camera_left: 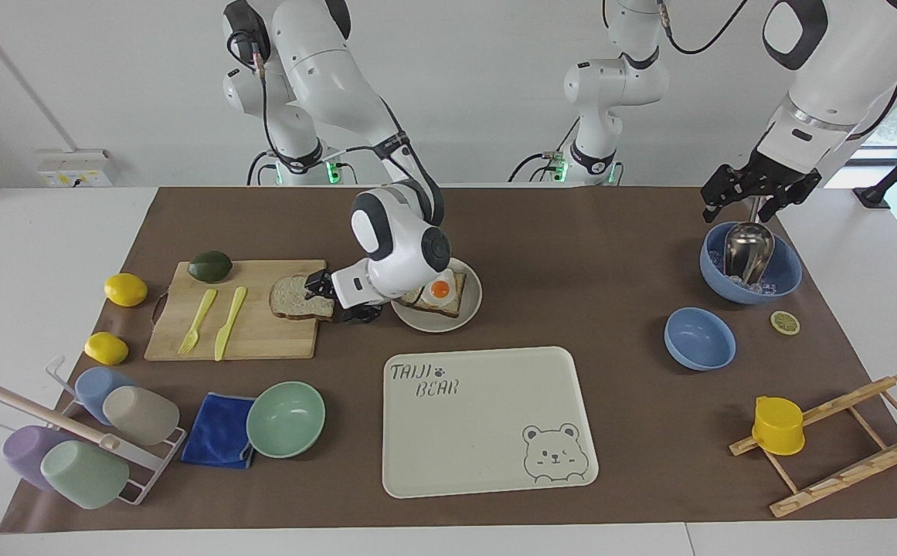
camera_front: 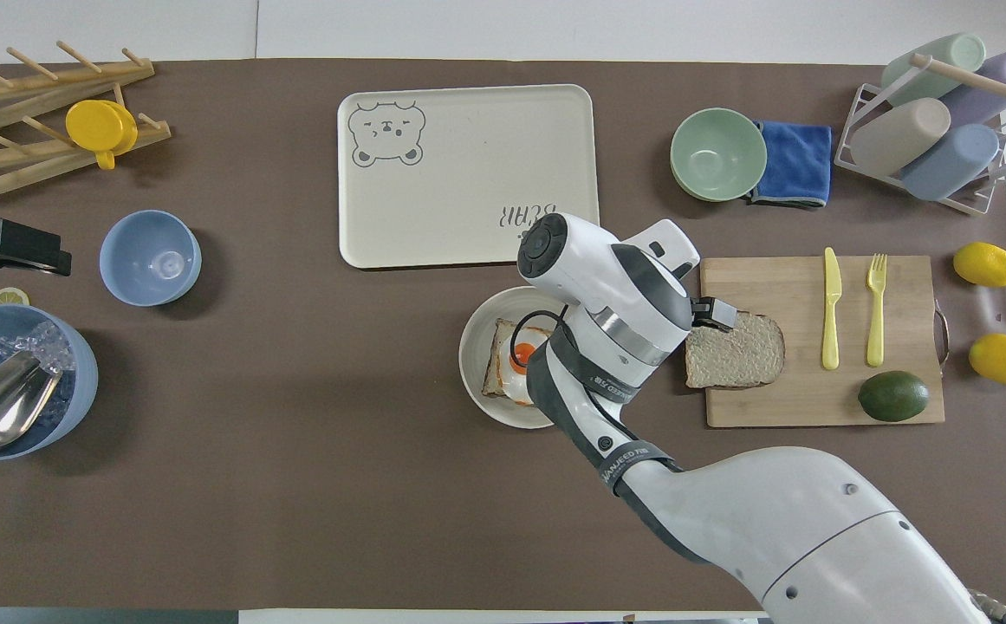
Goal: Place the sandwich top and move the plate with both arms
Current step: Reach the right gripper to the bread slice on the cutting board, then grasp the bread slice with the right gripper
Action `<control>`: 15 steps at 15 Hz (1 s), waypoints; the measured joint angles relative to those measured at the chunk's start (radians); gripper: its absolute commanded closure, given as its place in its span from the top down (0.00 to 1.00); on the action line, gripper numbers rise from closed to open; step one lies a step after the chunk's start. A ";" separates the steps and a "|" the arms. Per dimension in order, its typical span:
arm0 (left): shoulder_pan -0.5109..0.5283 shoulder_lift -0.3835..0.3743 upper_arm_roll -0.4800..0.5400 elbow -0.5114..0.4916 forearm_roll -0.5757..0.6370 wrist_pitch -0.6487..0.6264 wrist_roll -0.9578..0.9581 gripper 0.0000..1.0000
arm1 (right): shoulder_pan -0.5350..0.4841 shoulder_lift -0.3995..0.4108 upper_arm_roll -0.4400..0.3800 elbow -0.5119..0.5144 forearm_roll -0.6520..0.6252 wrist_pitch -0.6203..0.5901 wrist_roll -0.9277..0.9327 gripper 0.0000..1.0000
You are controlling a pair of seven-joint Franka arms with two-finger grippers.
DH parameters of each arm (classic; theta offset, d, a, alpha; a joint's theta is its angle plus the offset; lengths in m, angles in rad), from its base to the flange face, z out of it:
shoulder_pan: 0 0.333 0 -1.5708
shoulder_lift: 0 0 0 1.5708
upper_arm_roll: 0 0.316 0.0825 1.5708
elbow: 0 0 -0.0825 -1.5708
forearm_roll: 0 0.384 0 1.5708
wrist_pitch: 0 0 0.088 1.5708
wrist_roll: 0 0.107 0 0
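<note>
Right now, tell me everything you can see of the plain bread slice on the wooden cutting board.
The plain square bread slice, pale speckled crumb with a brown crust, lies flat on the wooden cutting board, at the board's end beside the round beige plate, one edge slightly overhanging. The right gripper sits low at that end of the slice, jaws open, one fingertip over the slice's corner; contact is unclear.
</note>
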 measured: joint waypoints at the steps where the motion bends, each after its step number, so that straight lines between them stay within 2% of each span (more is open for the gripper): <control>1: 0.000 0.000 0.000 0.000 0.000 0.000 0.000 1.00 | 0.000 -0.003 0.000 -0.007 0.000 0.000 0.000 1.00; 5: 0.000 0.000 0.000 0.000 0.000 0.000 0.000 1.00 | 0.000 -0.012 0.000 -0.031 0.000 -0.001 -0.009 1.00; 6: 0.000 0.000 0.000 0.000 0.000 0.000 0.000 1.00 | 0.000 -0.012 0.000 -0.034 0.000 -0.003 -0.014 0.96; 8: 0.000 0.000 0.000 0.000 0.000 0.000 0.000 1.00 | 0.000 -0.013 0.000 -0.037 0.000 -0.005 -0.021 0.79; 11: 0.000 0.000 0.000 0.000 0.000 0.000 0.000 1.00 | 0.001 -0.017 0.000 -0.040 0.000 -0.011 -0.025 0.33; 12: 0.000 0.000 0.000 0.000 0.000 0.000 0.000 1.00 | 0.001 -0.019 0.000 -0.041 0.000 -0.014 -0.031 0.28; 13: 0.000 0.000 0.000 0.000 0.000 0.000 0.000 1.00 | 0.001 -0.020 0.000 -0.042 0.000 -0.014 -0.042 0.08; 14: 0.000 0.000 0.000 0.000 0.000 0.000 0.000 1.00 | 0.001 -0.021 0.000 -0.043 0.000 -0.015 -0.054 0.00; 15: 0.000 0.000 0.000 0.000 0.000 0.000 0.000 1.00 | 0.001 -0.021 0.000 -0.043 0.000 -0.016 -0.067 0.00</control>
